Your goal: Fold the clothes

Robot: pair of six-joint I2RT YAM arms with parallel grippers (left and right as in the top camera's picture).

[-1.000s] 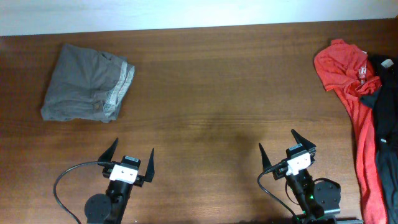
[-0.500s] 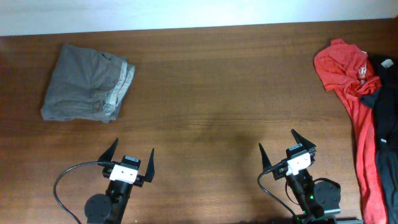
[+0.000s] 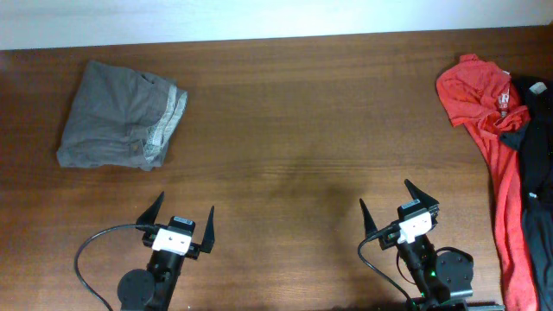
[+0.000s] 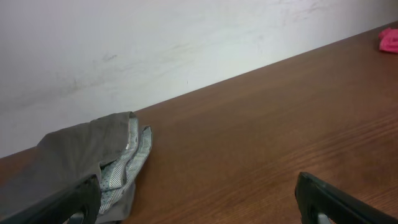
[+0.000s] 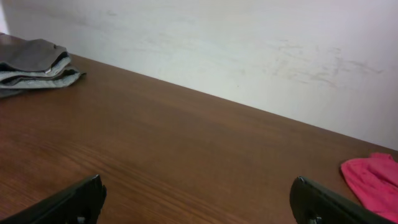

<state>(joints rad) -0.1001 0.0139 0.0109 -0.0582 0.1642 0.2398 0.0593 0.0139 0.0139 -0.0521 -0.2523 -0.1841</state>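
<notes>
Shorts: the grey-olive shorts [image 3: 121, 117] lie in a compact, roughly square bundle on the far left part of the desk [image 3: 294, 130], near its back edge.
Shorts, detail: a paler strip of inner lining shows along the bundle's right edge. The right wrist view shows this edge as several stacked layers [image 5: 34, 62].
Left tool: the left tool [image 3: 185, 205] sits at the near edge of the desk, nearer than the shorts and a little to their right, well apart from them. Its two fingers are spread wide with nothing between them.
Left tool, own view: both dark fingers [image 4: 68, 202] show only at the lower corners, with bare desk between them. The shorts lie ahead and to the left, close to the wall [image 4: 186, 37].
Right tool: the right tool [image 3: 384, 192] sits at the near edge on the right side. It is likewise released, fingers wide apart and empty.
Right tool, own view: the fingers stand at the lower corners. The shorts appear far off at upper left.
Red garment: a red garment [image 3: 479, 95] lies crumpled along the right edge of the desk, well apart from both tools.
Black garment: a black garment [image 3: 536, 121] lies just beside the red one at the far right, touching it.
Cable: a black cable [image 3: 91, 246] loops to the left of the left arm's base.
</notes>
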